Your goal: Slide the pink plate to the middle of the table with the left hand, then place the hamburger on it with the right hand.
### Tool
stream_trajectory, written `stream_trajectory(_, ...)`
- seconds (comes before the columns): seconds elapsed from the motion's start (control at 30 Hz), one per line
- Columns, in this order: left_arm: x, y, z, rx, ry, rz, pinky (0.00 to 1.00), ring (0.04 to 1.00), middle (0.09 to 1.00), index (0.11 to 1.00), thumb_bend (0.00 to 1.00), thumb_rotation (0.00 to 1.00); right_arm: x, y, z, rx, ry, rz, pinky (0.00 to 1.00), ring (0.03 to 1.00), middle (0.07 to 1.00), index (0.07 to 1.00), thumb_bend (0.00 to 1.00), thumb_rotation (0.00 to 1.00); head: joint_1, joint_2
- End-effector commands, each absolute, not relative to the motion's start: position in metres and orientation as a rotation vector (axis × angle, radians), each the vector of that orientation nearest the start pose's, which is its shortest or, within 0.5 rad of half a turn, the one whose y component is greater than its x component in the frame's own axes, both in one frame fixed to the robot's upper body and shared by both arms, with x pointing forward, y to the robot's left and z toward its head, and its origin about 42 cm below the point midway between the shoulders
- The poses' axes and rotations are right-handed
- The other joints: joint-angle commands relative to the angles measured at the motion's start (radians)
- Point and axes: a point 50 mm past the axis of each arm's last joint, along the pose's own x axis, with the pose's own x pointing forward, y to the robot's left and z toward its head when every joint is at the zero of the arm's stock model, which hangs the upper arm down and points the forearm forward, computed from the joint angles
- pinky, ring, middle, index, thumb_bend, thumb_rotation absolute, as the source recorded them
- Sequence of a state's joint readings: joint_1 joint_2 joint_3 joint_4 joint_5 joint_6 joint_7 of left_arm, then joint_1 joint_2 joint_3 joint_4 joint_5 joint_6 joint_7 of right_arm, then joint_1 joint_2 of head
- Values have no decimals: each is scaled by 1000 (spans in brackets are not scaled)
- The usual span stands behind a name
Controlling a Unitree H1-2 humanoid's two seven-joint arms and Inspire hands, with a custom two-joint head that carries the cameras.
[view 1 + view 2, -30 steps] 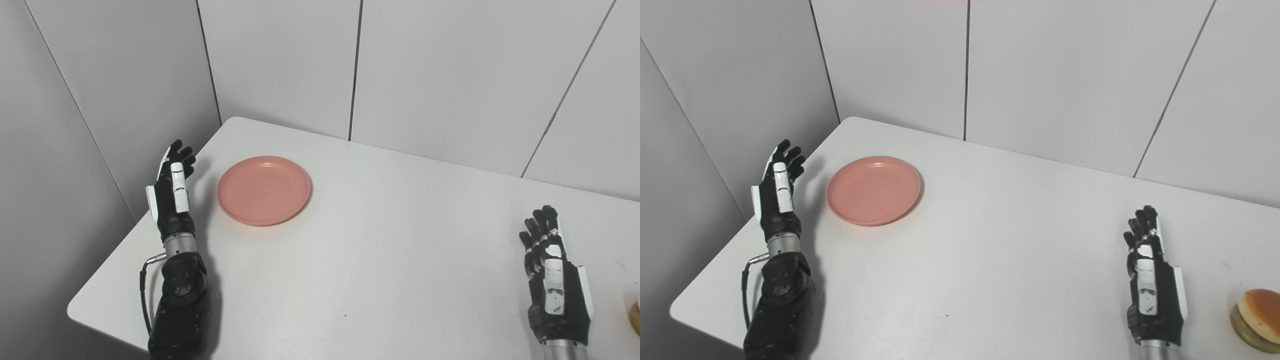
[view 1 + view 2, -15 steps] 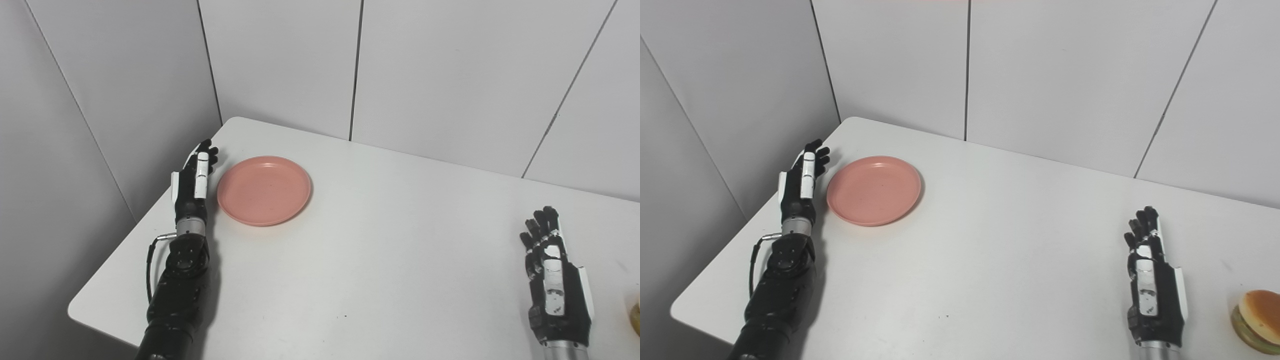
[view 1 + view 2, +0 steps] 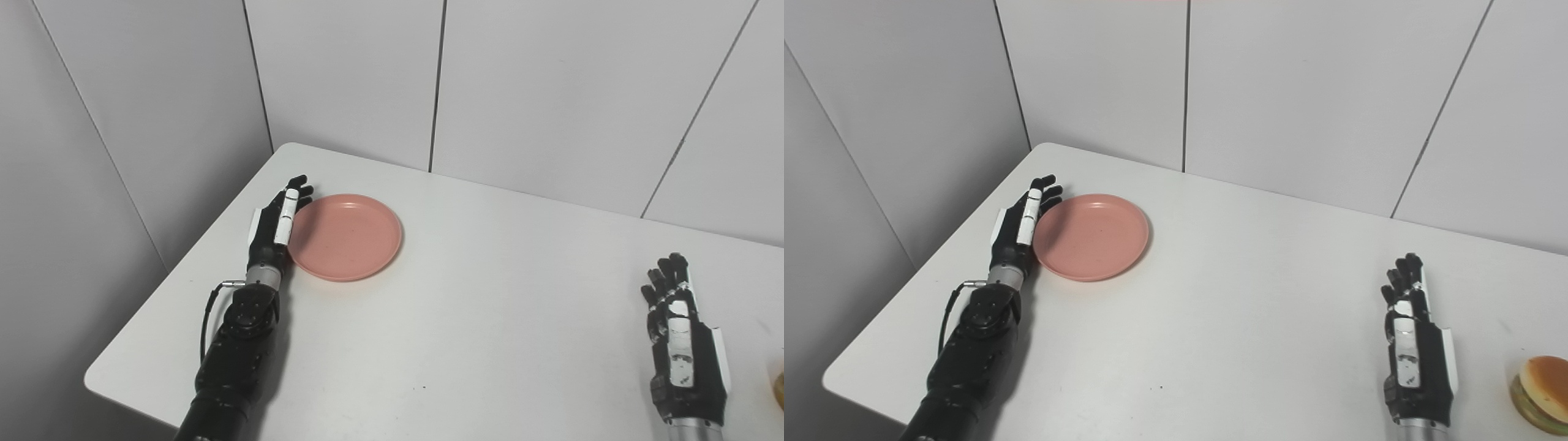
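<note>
Since one second ago my left robot hand (image 3: pixel 277 225) has travelled from the desk edge to the pink plate (image 3: pixel 346 237), and the plate itself has shifted a little to the right — so the slide has already begun. The hand stands edge-on with fingers stretched out and apart, grasping nothing; its palm side touches the left rim of the plate.

I judge that the first step is in hand and only just started: the plate is in the far left part of the desk (image 3: pixel 465 318), well apart from the middle. The next move asks me to keep pushing to the right and somewhat toward me, with steady contact low on the rim, so that the plate does not turn away or slip past the fingers.

My right robot hand (image 3: pixel 1415 349) waits near the right edge, released, fingers extended, holding nothing. The hamburger (image 3: pixel 1540 392) sits just to its right at the border of the right eye view — untouched; it is for later, once the plate stops in the centre.
</note>
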State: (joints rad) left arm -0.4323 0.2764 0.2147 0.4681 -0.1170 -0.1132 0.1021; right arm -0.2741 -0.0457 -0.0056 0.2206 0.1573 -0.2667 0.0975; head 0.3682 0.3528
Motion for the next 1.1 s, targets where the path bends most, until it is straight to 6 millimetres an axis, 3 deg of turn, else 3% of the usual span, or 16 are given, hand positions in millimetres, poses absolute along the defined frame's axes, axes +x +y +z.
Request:
stream_trajectory(0.0,419,347,157,66,-127,251,839,841,834,821,615,1000,331,-220,82,92,-121,85,1000,1000,1000,1000,445,879,0,1)
stream_trajectory(0.33,418,323,149,-62,-106,140,827,835,829,829,616,1000,331,-219,81,62,-126,82,1000,1000,1000,1000,449,926,-32,-3)
stream_trajectory(0.5,417,301,147,-85,-97,98,827,827,817,812,583,1000,332,-216,82,72,-119,84,1000,1000,1000,1000,470,884,-51,5)
stream_trajectory(0.8,411,269,141,-80,-77,30,863,830,821,807,591,1000,333,-211,81,33,-149,98,1000,1000,1000,1000,474,918,-141,25)
stream_trajectory(1.07,405,256,136,-120,-79,-4,852,833,826,806,604,1000,334,-200,83,33,-147,104,1000,1000,1000,1000,502,921,-235,40)
